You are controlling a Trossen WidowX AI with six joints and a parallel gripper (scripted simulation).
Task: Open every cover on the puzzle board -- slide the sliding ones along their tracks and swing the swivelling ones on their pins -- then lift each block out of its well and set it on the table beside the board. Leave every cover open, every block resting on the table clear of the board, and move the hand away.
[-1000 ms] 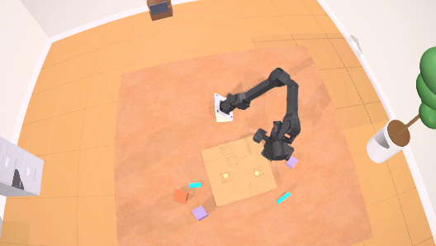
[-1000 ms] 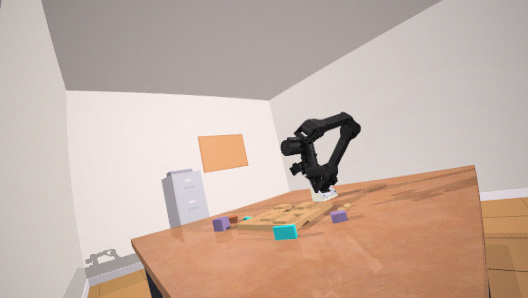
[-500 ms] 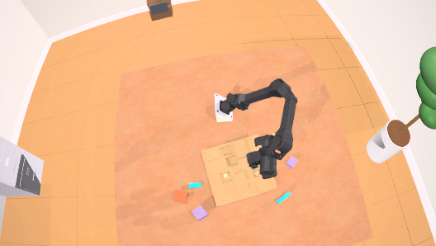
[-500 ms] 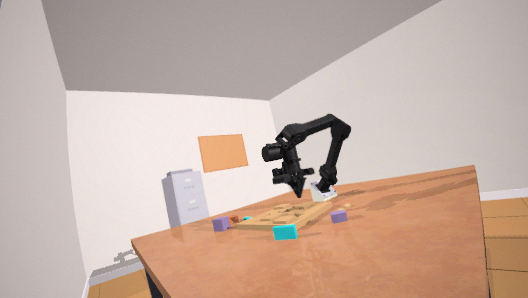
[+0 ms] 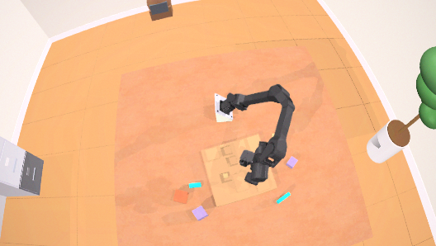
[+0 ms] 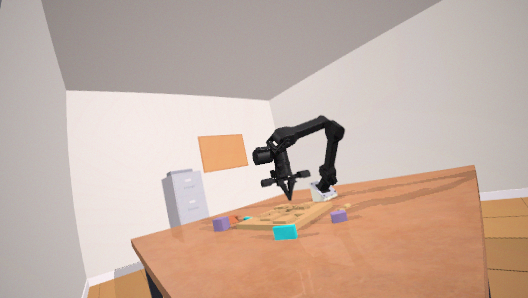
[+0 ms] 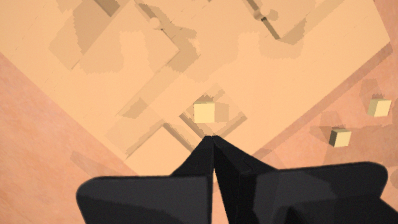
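The tan puzzle board (image 5: 219, 197) (image 7: 300, 90) lies flat under the arm. Its covers share its colour, so their exact positions are hard to tell. Two small round knobs (image 7: 154, 22) (image 7: 260, 14) show in the wrist view. A pale yellow block (image 7: 204, 113) sits in a square well just ahead of the fingertips. A yellow block (image 5: 225, 176) also shows in a well in the top view. Two more yellow blocks (image 7: 380, 107) (image 7: 340, 138) rest on the table beside the board. My gripper (image 6: 290, 199) (image 7: 211, 142) is shut and empty above the board; the hand hides part of it.
Purple blocks (image 5: 291, 162) (image 5: 199, 213) (image 6: 338, 216), cyan blocks (image 5: 195, 185) (image 5: 283, 197) (image 6: 285, 232) and an orange block (image 5: 181, 196) lie on the table around the board. The white arm base (image 5: 224, 118) stands behind the board.
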